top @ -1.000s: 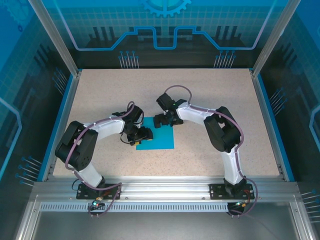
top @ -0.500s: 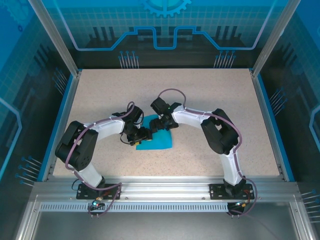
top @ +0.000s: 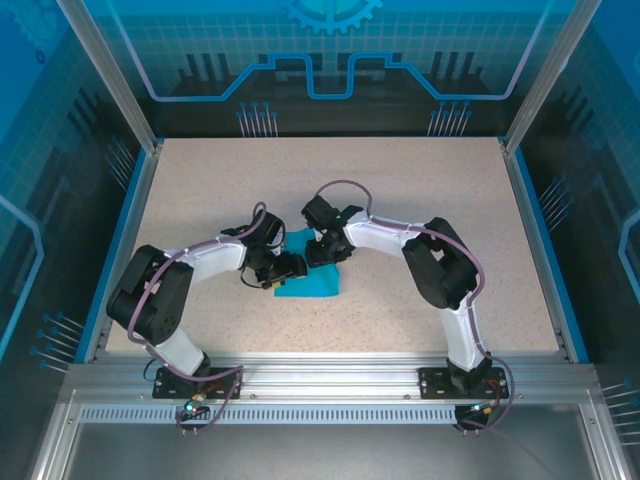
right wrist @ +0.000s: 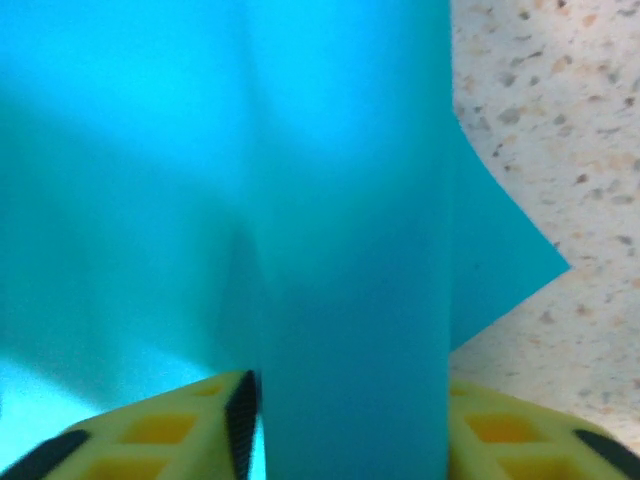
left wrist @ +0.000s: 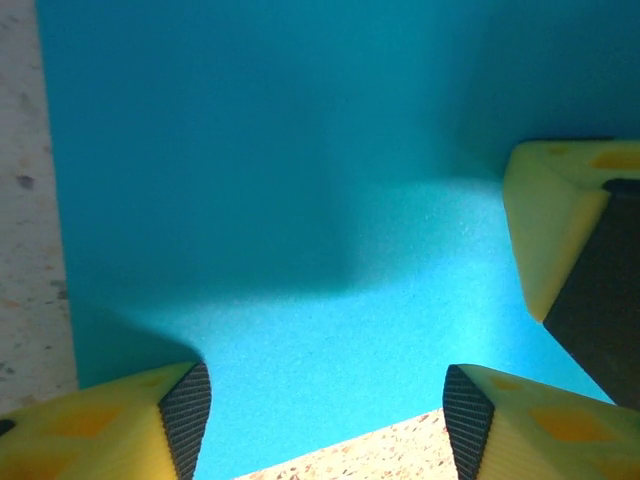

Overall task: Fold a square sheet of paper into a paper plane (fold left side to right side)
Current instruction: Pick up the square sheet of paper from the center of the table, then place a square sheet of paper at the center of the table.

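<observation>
Since a second ago the right gripper [top: 320,253] has swung leftward toward the left one. The right side of the square sheet of paper [top: 313,287] has risen off the table [top: 420,190] with it, so the teal patch lying flat is narrower. On the left, the left gripper [top: 287,268] hangs over the sheet's left part with its claw spread wide. Its yellow fingers [left wrist: 100,425] stand apart with only flat paper below them. The sheet's left edge runs straight, with a strip of speckled table beside it. The sheet sits near the table's middle, slightly toward the near edge. To the right, a lifted band of paper fills the gap between the right gripper's fingers [right wrist: 150,435]; whether they pinch it cannot be told. Bare table lies broad toward the far edge and both side edges.
</observation>
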